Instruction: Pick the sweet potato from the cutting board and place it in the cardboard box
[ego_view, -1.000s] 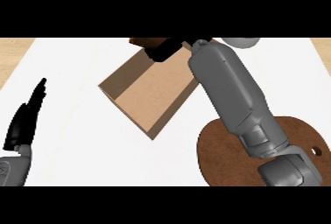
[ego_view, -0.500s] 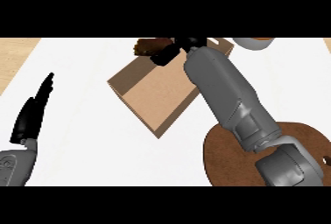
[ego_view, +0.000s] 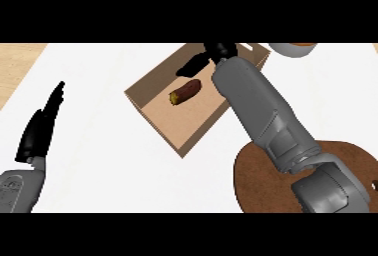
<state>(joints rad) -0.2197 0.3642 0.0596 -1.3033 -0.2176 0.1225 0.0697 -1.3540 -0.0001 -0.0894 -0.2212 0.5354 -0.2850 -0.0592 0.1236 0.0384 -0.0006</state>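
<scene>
Round cutting board (ego_view: 252, 184) mostly under right forearm (ego_view: 255, 107), cropped below

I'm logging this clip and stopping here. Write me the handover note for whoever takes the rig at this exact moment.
Left hand: open, fingers straight, resting near the left edge of the view, holding nothing.
Right hand: open, over the far end of the cardboard box, holding nothing.
Sweet potato: lying on the floor of the box, apart from the right hand.
Cutting board: at lower right, partly hidden under the right forearm; nothing shows on its visible part.
Done: the sweet potato is off the board and in the box.
Left: probably only to draw the right arm back clear of the box.
</scene>
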